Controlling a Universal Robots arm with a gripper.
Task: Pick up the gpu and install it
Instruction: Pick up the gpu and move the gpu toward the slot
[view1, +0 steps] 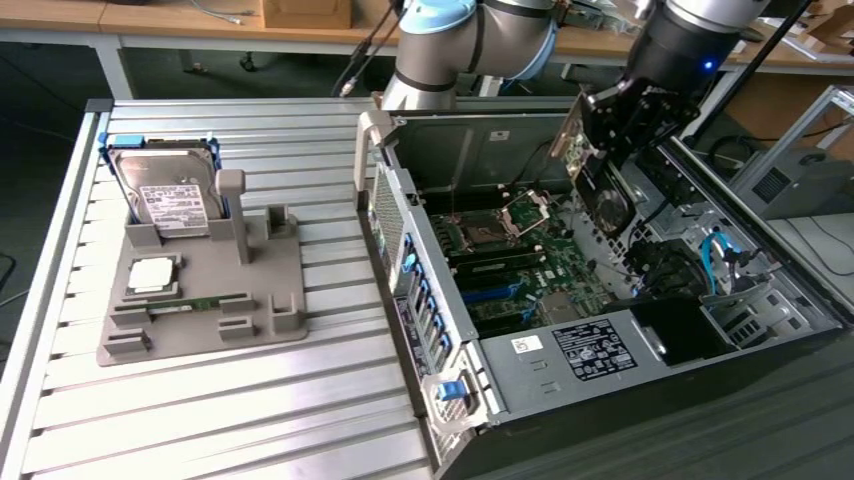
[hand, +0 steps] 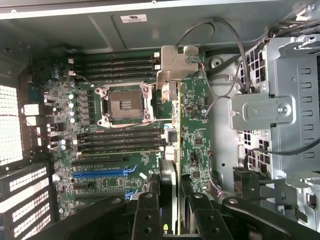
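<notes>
"Holding the gpu (hand: 176, 65)?"
"Yes: tool (hand: 169, 202) clamped on its edge, card standing on edge above the motherboard (hand: 125, 150). Likely light, stiff, fragile; board edges look the safest hold."

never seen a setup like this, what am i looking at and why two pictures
It is a robot arm with a gripper on its end. One picture comes from a camera off the arm; the other from a camera on its wrist, looking down into an open computer case. The gripper is closed on the gpu, a thin circuit card with a silver bracket, held over the motherboard. Beside the case, on the ribbed table, a grey holder carries a hard drive, a square chip and a memory stick.
</notes>
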